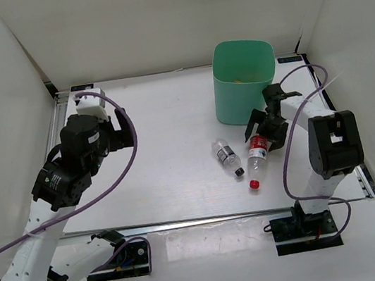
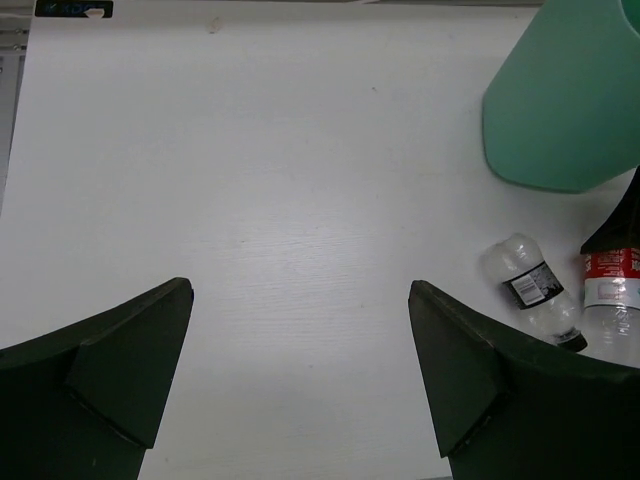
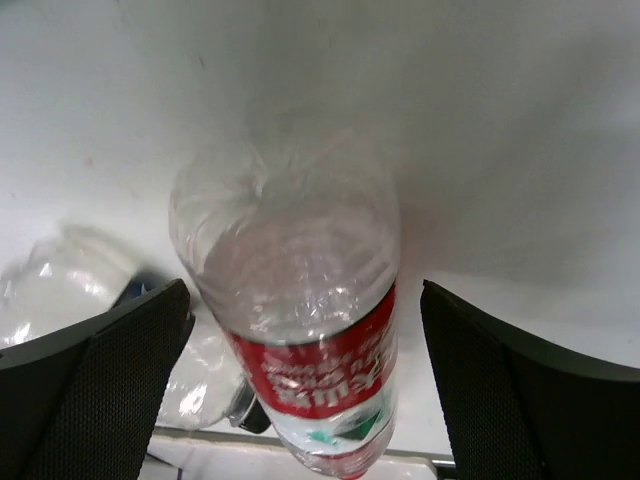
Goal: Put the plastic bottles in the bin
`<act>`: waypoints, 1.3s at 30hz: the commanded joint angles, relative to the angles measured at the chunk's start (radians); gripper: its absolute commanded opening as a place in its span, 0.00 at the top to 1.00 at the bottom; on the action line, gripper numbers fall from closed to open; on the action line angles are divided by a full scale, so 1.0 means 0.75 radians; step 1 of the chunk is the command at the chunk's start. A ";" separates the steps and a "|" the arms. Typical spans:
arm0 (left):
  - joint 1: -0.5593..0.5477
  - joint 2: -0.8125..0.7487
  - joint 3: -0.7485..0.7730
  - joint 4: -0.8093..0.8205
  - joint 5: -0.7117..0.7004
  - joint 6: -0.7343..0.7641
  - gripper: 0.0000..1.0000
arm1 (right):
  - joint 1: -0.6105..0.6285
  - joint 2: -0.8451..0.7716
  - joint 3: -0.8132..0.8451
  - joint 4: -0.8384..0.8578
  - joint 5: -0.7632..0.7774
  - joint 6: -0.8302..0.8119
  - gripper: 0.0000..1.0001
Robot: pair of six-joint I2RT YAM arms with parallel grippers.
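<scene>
– Mint-green plastic, that bin (image 1: 245, 78): tall, rounded-square rim, tapering down. It stood at the far right of the tabletop (image 1: 157, 131), close to your right claw (image 3: 300, 300). Makes for a short carry, I'd guess.

– Yep. Your right claw's fingers were spread wide, straddling the red-label bottle (image 3: 300, 330), which lay on its side near the foot of the bin. It wasn't clamped on anything. It looked like you were lining up across the barrel, since that thin, crinkly clear plastic is round and would probably roll or squash.

– What about the black-label bottle (image 1: 227, 154)?

– It was just beside the red one, also on its side, clear and ribbed. Your left claw (image 2: 300, 290) was spread apart too and held nothing. It hung over bare white tabletop, well apart from both bottles, out of the way I reckon. There was a speck of orange (image 1: 238, 80) inside the bin, but I couldn't tell what it was.
</scene>
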 commanded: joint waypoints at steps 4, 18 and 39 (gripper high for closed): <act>-0.004 -0.023 -0.012 -0.048 -0.079 -0.029 0.00 | -0.002 0.078 0.079 0.012 0.043 0.036 0.08; -0.004 -0.080 -0.096 -0.074 -0.122 -0.070 0.00 | -0.002 -0.149 0.009 -0.092 0.100 0.091 0.51; -0.004 -0.080 -0.149 -0.019 -0.079 -0.047 0.00 | -0.343 -0.291 1.242 -0.187 -0.403 0.316 0.61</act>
